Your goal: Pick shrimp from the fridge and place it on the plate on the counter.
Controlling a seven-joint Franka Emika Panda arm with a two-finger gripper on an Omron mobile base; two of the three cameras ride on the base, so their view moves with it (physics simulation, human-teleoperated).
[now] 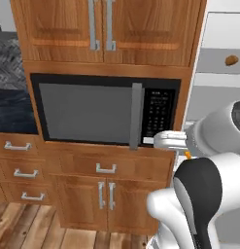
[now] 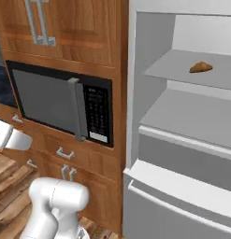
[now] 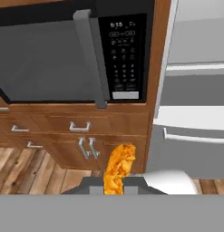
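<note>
Already the shrimp [image 3: 119, 168] sits between the jaws: in the hand view it rises as a bright orange, bumpy piece from the bottom centre, its long axis running from about 6 o'clock up toward 12, leaning slightly to 1 o'clock, with the two dark tips closed narrow against its lower end. In the left base view a speck of the same orange shows just under the white wrist, at about 4 o'clock from the microwave [image 1: 107, 113], so the gripper [image 3: 114, 185] is carrying the piece outside the fridge [image 2: 182, 116]. That appliance stands open at 3 o'clock of the microwave, and a brown lump [image 2: 201, 67] lies on its upper shelf [image 2: 191, 65], well apart from the hand. Beyond the shrimp the hand camera looks at the microwave's keypad and the wooden drawers [image 3: 77, 124] below it. No plate appears here, and only a dark veined patch at 9 o'clock in the left base view hints at the black surface [image 1: 12, 112]. Judging from this, picking is done and carrying is in hand; the coming move probably turns on swinging toward that 9 o'clock side, keeping the thin hold on the shrimp's lower end from slipping.
</note>
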